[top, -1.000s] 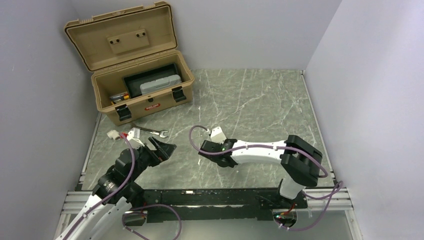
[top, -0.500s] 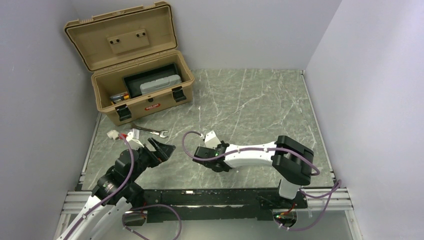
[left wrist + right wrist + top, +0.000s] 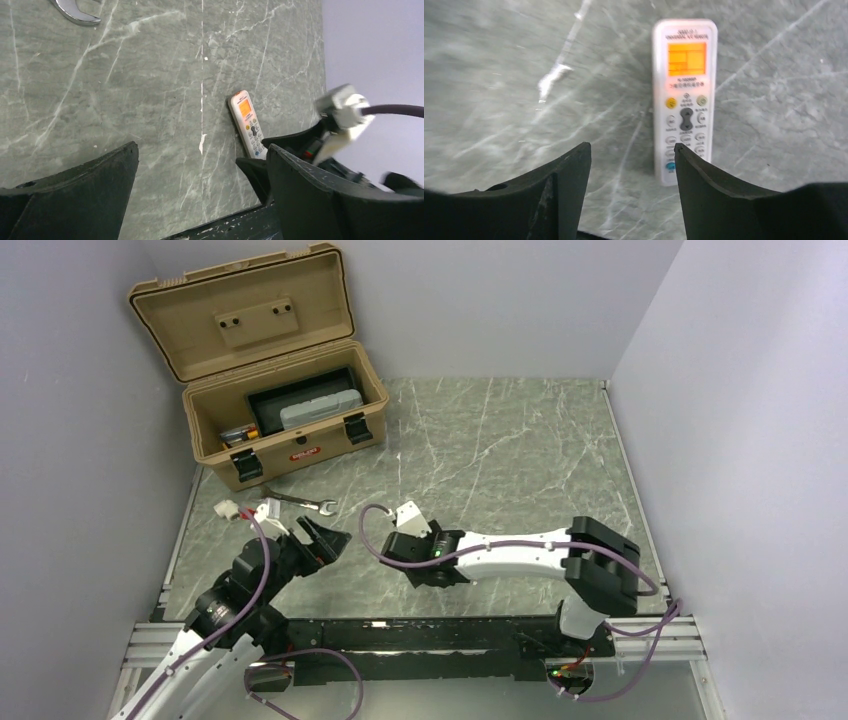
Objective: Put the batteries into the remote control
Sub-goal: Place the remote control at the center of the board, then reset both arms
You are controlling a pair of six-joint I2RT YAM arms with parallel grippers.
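Note:
The remote control (image 3: 685,100) lies face up on the marble table, its orange patch at the far end. It also shows in the left wrist view (image 3: 248,125). My right gripper (image 3: 631,147) is open and low over the table, with its right finger (image 3: 704,175) just before the remote's near end. In the top view my right gripper (image 3: 392,552) covers the remote. My left gripper (image 3: 322,537) is open and empty, a little to the left, and it shows open in its wrist view (image 3: 202,147). Small orange things (image 3: 238,436), perhaps the batteries, lie in the toolbox.
An open tan toolbox (image 3: 290,455) stands at the back left, with a grey case (image 3: 320,410) in it. A wrench (image 3: 300,502) and a small white block (image 3: 228,508) lie on the table (image 3: 500,450) in front of it. Walls close in both sides.
My right arm has swung left and nearer, bringing its gripper over the remote and closer to the left gripper. The left gripper has barely moved.

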